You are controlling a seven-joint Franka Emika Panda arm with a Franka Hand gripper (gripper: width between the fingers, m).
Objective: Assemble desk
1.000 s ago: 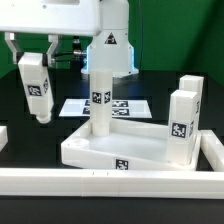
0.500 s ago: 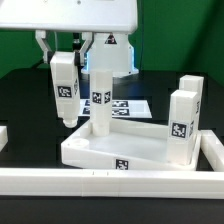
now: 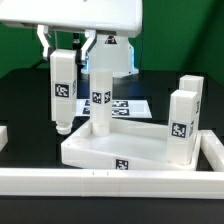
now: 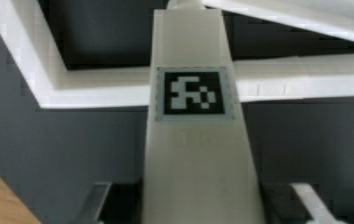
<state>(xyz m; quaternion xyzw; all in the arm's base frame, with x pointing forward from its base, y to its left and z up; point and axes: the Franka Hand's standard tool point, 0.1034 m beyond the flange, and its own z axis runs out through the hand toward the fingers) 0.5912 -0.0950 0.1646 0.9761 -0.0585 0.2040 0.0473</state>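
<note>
- Desk top [image 3: 115, 150]: white tray with raised rim, lies flat on the black worktop [image 3: 25, 115], centre of the exterior view, a tag on its near wall
- One leg [image 3: 100, 95] stands upright on the tray, near its far corner toward the exterior view's left; tag faces the camera at mid-height
- Held leg [image 3: 62, 90]: hangs upright in the air just beside the standing leg, on the exterior view's left of it, tag facing the camera; its lower end is above the tray's left corner region, whether it touches the rim cannot be told
- Wrist view: the held leg [image 4: 200, 140] runs down the middle of the picture with its tag in plain sight; beyond it, the tray's white rim [image 4: 85, 85] and dark worktop
- Claw [image 3: 64, 45]: clamped on the held leg's upper end, fingers on either side of it; in the wrist view the fingertips [image 4: 312, 197] flank the leg's sides
- Two more legs [image 3: 183, 118] stand upright together at the tray's right side in the exterior view, one behind the other, the nearer one showing a tag
- Marker board [image 3: 125, 105]: flat on the worktop behind the tray, partly hidden by the standing leg
- Low white rail [image 3: 110, 180] runs across the foreground, with a return at the exterior view's right
</note>
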